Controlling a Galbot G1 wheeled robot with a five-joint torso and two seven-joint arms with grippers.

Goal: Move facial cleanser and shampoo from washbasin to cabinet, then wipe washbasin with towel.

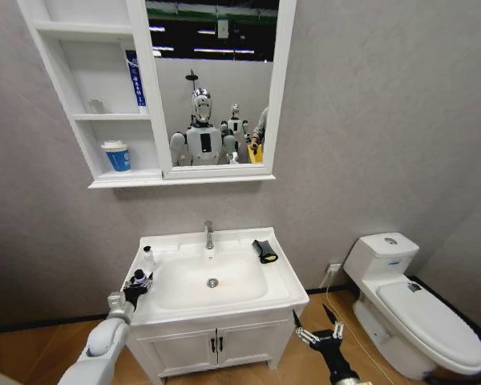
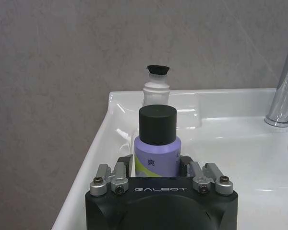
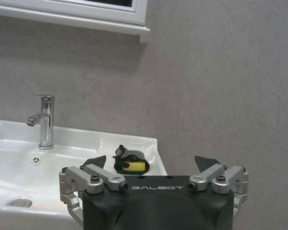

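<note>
L gripper point(image 2: 158, 171) clamped on purple bottle point(image 2: 157, 154), lower left of washbasin point(image 1: 282, 282); R gripper point(image 1: 319, 323) wide open, lower right, w/ nothing in it

The room is enclosed by grey textured walls point(image 1: 369, 120). A wooden floor point(image 1: 24, 353) is seen below. A white toilet point(image 1: 413, 309) is placed at the right.

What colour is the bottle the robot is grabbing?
Lilac with a black cap; the left wrist view shows it best.

"galbot" on left gripper point(image 2: 158, 165) body, right gripper point(image 3: 153, 165) body.
</note>
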